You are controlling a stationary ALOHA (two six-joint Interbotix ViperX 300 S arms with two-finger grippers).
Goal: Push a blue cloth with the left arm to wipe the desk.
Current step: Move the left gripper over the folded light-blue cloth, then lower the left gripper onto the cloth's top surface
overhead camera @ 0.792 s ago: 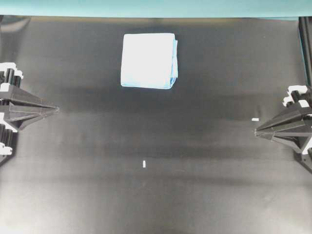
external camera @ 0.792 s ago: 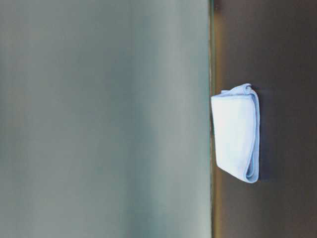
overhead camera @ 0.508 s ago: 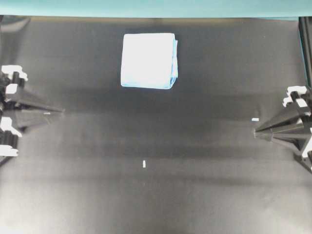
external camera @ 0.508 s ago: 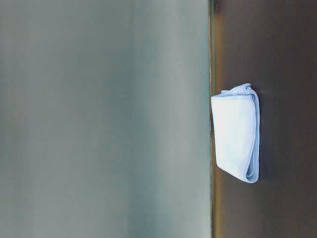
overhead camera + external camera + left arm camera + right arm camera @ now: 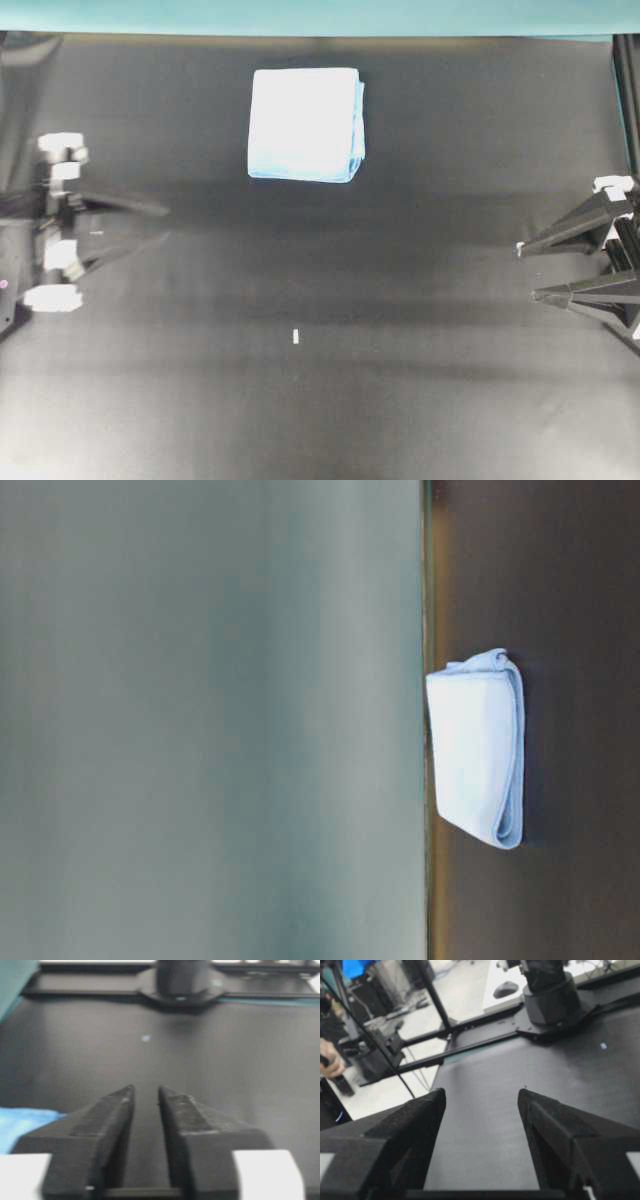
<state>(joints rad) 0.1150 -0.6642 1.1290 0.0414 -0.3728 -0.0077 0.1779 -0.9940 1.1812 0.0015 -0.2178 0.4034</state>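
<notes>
The blue cloth (image 5: 305, 123) lies folded and flat on the black desk (image 5: 400, 380) near its far edge; it also shows in the table-level view (image 5: 475, 745) and at the lower left of the left wrist view (image 5: 22, 1125). My left gripper (image 5: 166, 224) is at the desk's left side, nearer than the cloth and to its left, apart from it. Its jaws stand a little apart and empty (image 5: 146, 1091). My right gripper (image 5: 528, 271) is at the desk's right side, wide open and empty (image 5: 481, 1092), far from the cloth.
A small white tape mark (image 5: 296, 336) sits mid-desk. A teal strip (image 5: 300, 15) runs along the far edge. The opposite arm's base (image 5: 182, 980) stands across the desk; the other base (image 5: 550, 990) shows in the right wrist view. A person's hand (image 5: 330, 1062) is beyond the desk.
My left gripper moved right, further onto the desk, and its jaws parted. My right gripper opened from shut. The cloth has not moved.
</notes>
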